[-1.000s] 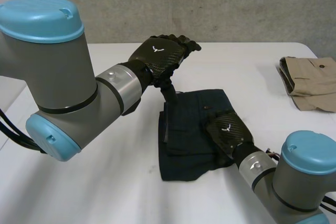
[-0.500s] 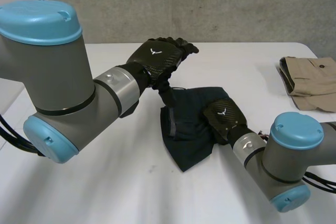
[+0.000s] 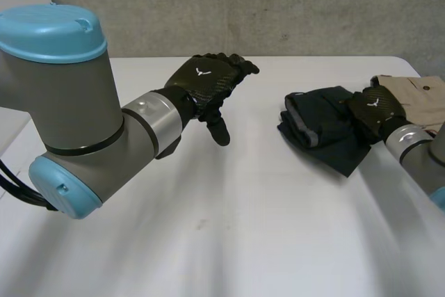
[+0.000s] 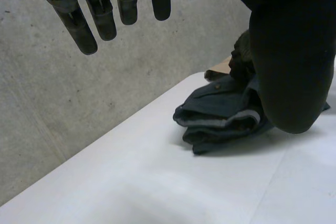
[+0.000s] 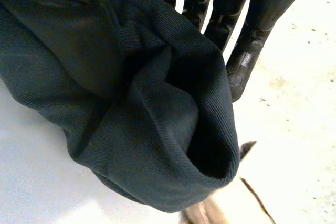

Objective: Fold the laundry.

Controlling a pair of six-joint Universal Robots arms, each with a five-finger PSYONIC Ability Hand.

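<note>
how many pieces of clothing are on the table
2. A dark folded garment is held over the table's right side, in the right hand; a tan folded garment sits beside it, partly out of frame.

Bunched dark garment [image 3: 320, 129] near khaki garment [image 3: 421, 92]

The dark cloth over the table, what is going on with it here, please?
The robot is folding laundry. Its right hand is on the folded dark cloth, which it is carrying over the white table at the robot's right, beside a folded beige garment. That hand grips the cloth. The left hand hovers open over the middle of the table and holds nothing.
</note>
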